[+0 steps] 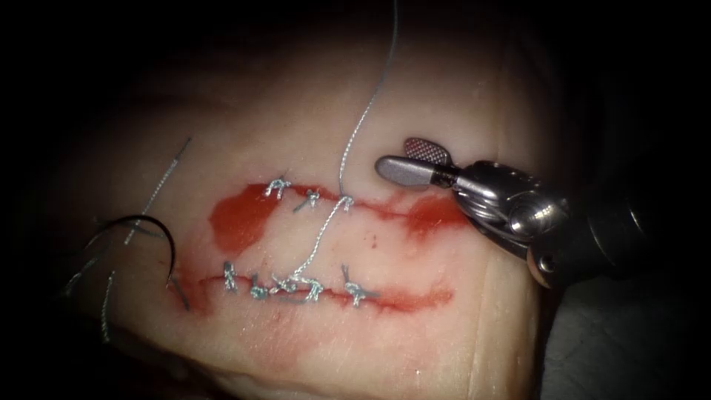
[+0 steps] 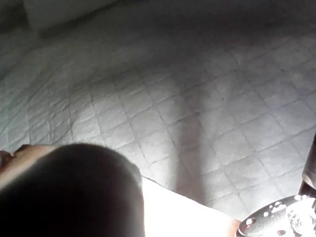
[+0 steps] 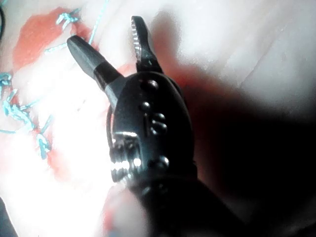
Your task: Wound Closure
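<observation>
The tissue (image 1: 415, 89) carries two red cuts, one above the other, each with several knotted stitches (image 1: 296, 287). A thread (image 1: 355, 126) runs from the lower cut's knots across to the upper cut, then rises out of view. My right tool (image 1: 396, 154) hovers open just right of that thread, above the upper cut's right end, holding nothing. Its spread jaws (image 3: 101, 30) stand over the stitched tissue (image 3: 74, 123). The dark curved needle (image 1: 152, 222) lies free at the left end of the lower cut. I cannot tell whether its tip is in the tissue.
Red fluid (image 1: 241, 215) pools at the upper cut's left end and by the right tool. Loose thread ends (image 1: 159, 185) lie around the needle on the left. A quilted grey cloth (image 2: 173, 98) surrounds the tissue.
</observation>
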`<state>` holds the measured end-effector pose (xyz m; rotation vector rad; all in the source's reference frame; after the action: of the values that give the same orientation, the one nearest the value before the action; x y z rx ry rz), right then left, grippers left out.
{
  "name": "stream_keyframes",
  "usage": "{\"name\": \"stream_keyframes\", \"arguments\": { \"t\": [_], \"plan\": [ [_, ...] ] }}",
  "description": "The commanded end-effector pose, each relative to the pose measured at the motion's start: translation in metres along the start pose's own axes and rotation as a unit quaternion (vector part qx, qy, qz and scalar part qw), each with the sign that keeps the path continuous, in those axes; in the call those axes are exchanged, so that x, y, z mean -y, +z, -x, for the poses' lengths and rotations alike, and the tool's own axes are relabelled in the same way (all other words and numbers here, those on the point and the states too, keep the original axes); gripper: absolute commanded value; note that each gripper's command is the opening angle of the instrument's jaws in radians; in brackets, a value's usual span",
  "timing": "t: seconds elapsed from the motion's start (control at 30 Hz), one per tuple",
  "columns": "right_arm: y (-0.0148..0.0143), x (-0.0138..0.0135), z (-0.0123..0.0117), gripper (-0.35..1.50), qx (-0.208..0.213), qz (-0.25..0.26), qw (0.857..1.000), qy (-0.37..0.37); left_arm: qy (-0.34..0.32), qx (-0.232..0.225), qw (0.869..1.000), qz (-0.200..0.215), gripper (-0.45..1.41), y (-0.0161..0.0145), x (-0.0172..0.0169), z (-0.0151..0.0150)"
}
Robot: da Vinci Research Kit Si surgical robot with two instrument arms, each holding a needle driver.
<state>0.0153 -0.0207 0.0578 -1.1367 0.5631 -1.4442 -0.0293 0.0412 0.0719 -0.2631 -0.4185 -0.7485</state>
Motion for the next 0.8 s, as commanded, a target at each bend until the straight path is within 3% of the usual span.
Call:
{"name": "stream_keyframes", "arguments": {
  "t": [0.03,0.23,0.8],
  "plan": [
    [0.0014,0.0005,-0.0005,1.32,0.01,0.004,1.0,0.004,-0.001,0.003,1.0,0.003,-0.45,0.0006,-0.0003,0.0006],
    [0.0032,0.0005,-0.0011,1.33,0.024,0.061,0.998,0.024,-0.006,0.029,0.999,0.014,-0.45,-0.0007,-0.0007,0.0019],
    [0.0054,-0.0004,-0.0014,1.4,0.026,0.063,0.997,0.028,-0.006,0.048,0.999,0.007,-0.45,-0.0021,0.0006,0.0034]
  ]
}}
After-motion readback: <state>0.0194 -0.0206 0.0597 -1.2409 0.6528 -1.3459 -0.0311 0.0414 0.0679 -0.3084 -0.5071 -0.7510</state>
